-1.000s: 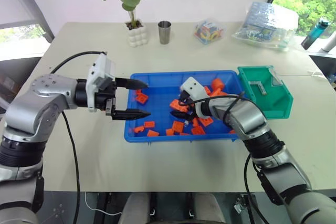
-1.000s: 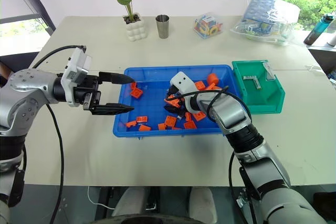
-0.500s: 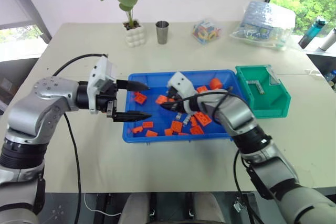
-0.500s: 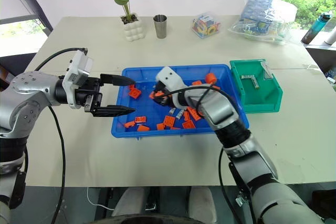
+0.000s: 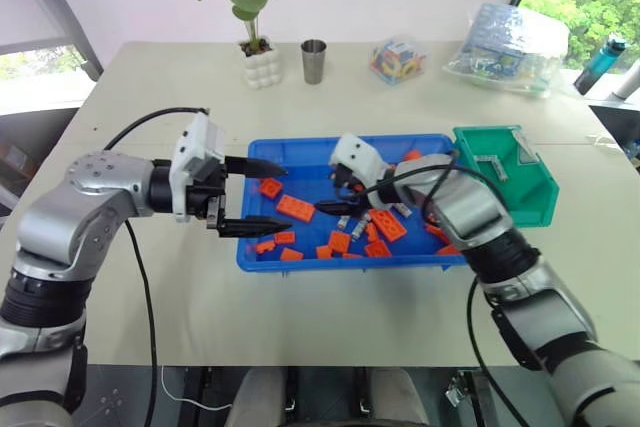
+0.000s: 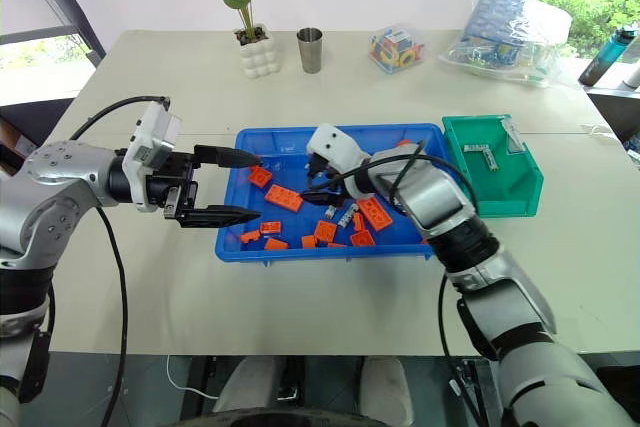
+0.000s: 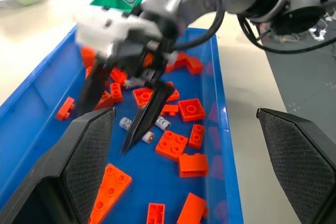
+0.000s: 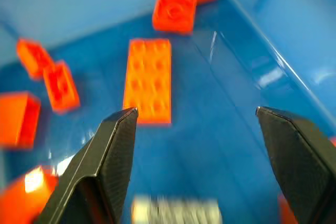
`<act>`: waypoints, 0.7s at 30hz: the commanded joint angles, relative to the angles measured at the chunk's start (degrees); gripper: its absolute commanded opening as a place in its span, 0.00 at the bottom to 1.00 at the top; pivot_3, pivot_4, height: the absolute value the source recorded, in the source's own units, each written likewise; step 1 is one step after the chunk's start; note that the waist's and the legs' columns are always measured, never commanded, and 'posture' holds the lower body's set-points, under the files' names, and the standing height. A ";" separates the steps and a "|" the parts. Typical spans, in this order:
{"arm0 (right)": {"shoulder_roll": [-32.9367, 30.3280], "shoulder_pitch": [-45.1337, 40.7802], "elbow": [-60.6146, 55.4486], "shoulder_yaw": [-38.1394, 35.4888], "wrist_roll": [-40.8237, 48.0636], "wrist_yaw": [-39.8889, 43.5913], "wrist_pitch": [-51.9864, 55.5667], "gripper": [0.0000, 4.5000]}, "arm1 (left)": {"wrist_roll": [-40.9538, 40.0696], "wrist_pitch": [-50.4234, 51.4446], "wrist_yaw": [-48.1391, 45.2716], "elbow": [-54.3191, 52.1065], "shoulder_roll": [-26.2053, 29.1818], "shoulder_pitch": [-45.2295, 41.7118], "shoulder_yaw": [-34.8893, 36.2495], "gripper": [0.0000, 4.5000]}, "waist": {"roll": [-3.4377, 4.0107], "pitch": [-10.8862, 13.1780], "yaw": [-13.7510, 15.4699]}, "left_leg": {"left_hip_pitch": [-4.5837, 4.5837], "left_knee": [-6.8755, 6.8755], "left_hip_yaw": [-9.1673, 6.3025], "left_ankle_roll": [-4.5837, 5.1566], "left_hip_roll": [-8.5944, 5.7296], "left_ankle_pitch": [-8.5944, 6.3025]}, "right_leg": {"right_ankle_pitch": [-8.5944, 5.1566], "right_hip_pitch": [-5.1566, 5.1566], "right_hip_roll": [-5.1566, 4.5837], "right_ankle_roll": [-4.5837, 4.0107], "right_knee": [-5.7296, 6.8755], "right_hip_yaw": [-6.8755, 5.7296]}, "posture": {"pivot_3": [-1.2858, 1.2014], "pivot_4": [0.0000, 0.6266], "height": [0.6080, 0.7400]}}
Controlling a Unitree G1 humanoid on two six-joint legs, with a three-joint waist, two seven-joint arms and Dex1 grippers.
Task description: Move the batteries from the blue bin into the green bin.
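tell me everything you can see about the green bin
The green bin is a small, deep container of what looks like green plastic, with a sloped, cut-down front. It stands upright on the pale table, just right of the blue bin, close beside it; whether they touch cannot be told. Two grey-silver batteries already lie inside, both near the middle of its floor. No gripper is at it.

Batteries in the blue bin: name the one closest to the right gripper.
The battery lying between the right gripper's open fingers. The other batteries lie outside that gap, past one finger.
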 commanded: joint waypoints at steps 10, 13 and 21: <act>-0.60 5.57 -1.42 -1.44 -0.76 -0.46 -0.90 0.82 | -0.25 -0.66 -1.29 -0.52 -1.41 -2.52 -1.49 1.00 | -0.05 0.03 0.02 | 0.00 0.00 0.01 0.00 0.02 0.00 | 0.00 -0.01 0.00 0.00 -0.01 0.00 | 0.52 0.24 0.78; 0.04 5.52 -0.49 -1.17 -1.12 -0.98 -1.43 0.82 | -0.20 -0.72 -1.82 -0.28 -1.27 -2.75 -1.46 1.00 | -0.06 0.03 0.04 | 0.00 0.00 0.01 0.00 0.02 0.00 | 0.00 0.00 0.00 0.00 -0.02 0.00 | 0.52 0.24 0.78; 0.25 5.98 -0.58 -2.66 -0.85 -1.94 -1.44 0.51 | -0.03 -1.06 -1.43 -0.10 -1.66 -1.83 -0.92 1.00 | -0.08 0.05 0.12 | 0.00 0.01 0.01 0.00 0.01 0.00 | 0.00 0.02 0.00 0.00 -0.02 0.00 | 0.52 0.24 0.78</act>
